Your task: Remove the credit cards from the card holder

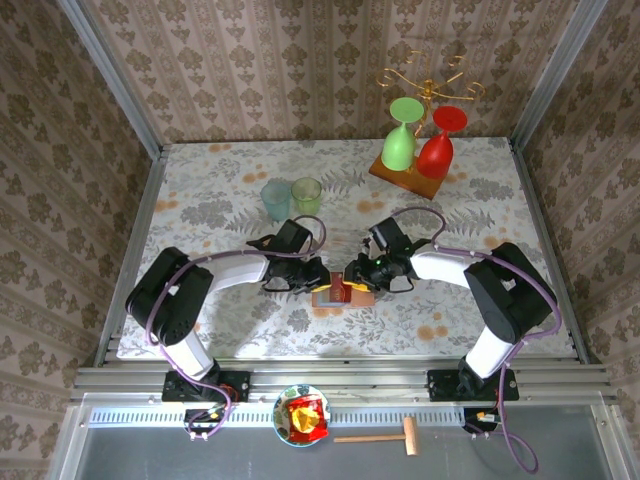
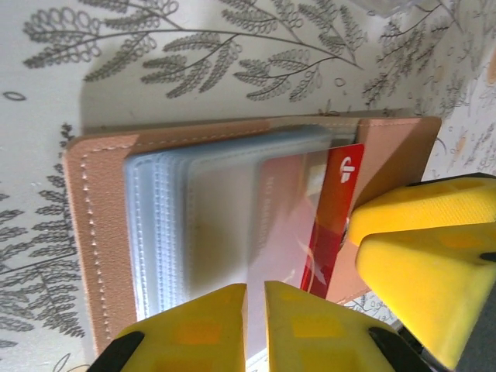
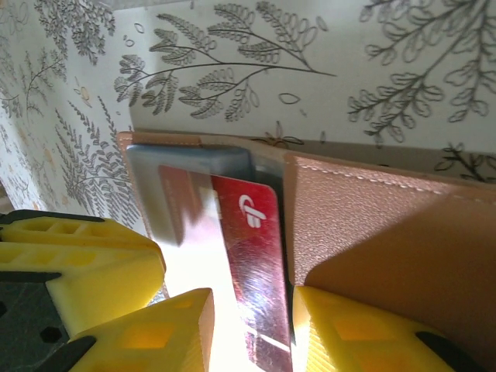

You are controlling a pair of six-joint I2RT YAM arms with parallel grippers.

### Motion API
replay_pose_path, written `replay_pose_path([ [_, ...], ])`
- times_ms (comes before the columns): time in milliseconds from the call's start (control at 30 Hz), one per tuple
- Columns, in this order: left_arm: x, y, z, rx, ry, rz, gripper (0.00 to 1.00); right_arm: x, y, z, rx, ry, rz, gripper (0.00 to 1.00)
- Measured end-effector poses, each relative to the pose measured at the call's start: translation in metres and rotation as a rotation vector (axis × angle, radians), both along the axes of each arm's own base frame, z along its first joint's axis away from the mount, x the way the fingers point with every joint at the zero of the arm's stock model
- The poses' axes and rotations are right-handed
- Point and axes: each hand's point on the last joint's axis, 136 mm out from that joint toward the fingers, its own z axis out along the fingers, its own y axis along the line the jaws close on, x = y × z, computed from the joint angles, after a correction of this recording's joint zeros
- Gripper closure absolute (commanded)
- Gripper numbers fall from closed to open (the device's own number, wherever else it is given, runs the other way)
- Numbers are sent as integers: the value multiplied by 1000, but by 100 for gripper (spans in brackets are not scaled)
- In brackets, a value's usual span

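The card holder [image 1: 362,297] lies open on the flowered table between both arms. It is tan leather [image 2: 93,232] with clear plastic sleeves. One red credit card [image 2: 341,194] sticks partway out of a sleeve; other cards are hidden. My left gripper [image 2: 256,288] is over the sleeves, jaws almost together with nothing pinched between them. My right gripper [image 3: 252,298] straddles the exposed strip of the red card [image 3: 252,232], its right finger against the card's edge and the leather flap [image 3: 372,225]. Whether it clamps the card is unclear. From above, the left gripper [image 1: 322,280] and right gripper [image 1: 358,278] nearly touch.
Two translucent cups [image 1: 290,196] stand just behind the grippers. A wooden board [image 1: 405,178] with a green goblet [image 1: 400,140] and a red goblet [image 1: 440,148] sits at the back right. On the near ledge are a bowl with a snack packet [image 1: 302,415] and a wooden mallet [image 1: 385,437].
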Motion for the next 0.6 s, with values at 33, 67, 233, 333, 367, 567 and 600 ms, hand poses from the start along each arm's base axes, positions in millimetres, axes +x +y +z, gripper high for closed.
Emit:
replay_pose_path([
  [33,0,1,-1,4,1,0,86,0,-1,-1,3,1,-1,67],
  [67,0,1,-1,5,2,1,86,-1,-1,-1,8,3,-1,67],
  [233,1,4,-2,14,2,2,86,0,-1,-3,38,2,1,68],
  [333,1,4,-2,14,-1,0,86,-1,-1,-6,58,4,-2,68],
  [367,1,4,-3,15,-1,-1,86,-1,-1,-7,66,6,-3,69],
  [567,1,5,-5,20,5,-1,86,-1,3,-6,99,5,4,71],
  [600,1,5,-5,20,5,-1,86,0,4,-6,104,4,5,72],
])
